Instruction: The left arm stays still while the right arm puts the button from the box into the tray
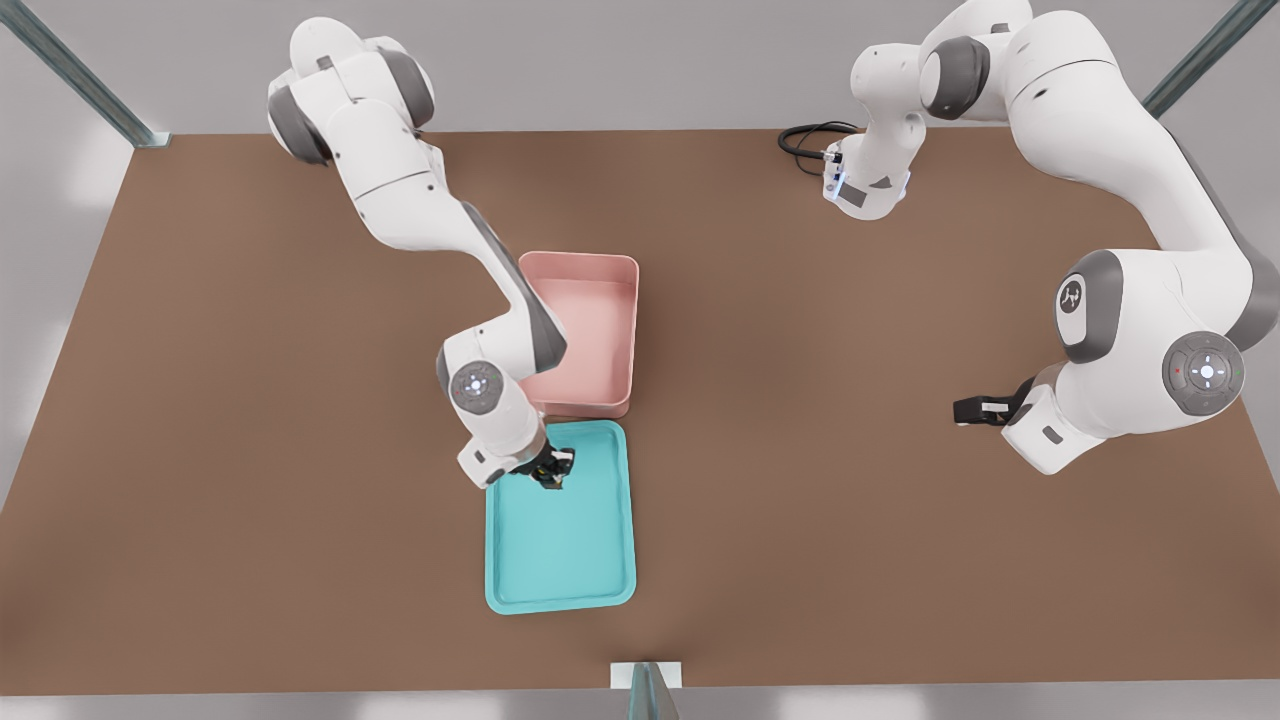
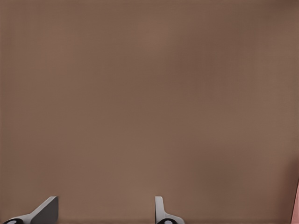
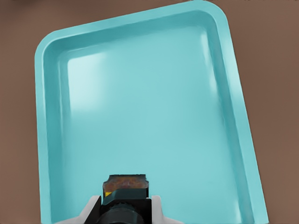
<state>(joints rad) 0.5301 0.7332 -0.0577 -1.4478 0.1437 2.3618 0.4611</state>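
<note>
The button [image 3: 125, 184], a dark stub with a trace of yellow, sat pinched between the fingers of the gripper [image 1: 553, 470] on the arm I was driving, the right arm [image 1: 420, 215]. The jaws were drawn in close on it, with no visible gap on either side. The gripper hung over the tray [image 1: 520, 590], inside its rim at the end nearest the box [image 1: 628, 330], and toward the corner where the arm's wrist overlapped the rim. From the wrist camera the tray floor [image 3: 140, 116] filled most of the picture below the held part, so I judged the carry step as nearly finished and the release step as in hand.

The next move, as I read it, called for a short descent to bring the button near the tray floor, then a parting of the fingers, so that the small cylinder would not bounce or roll to the low rim.

Containers: the box, just beside the tray's near end, showed only bare pink floor where the arm did not cover it. The tray held nothing on its teal floor; the button was not yet resting on it.
</note>
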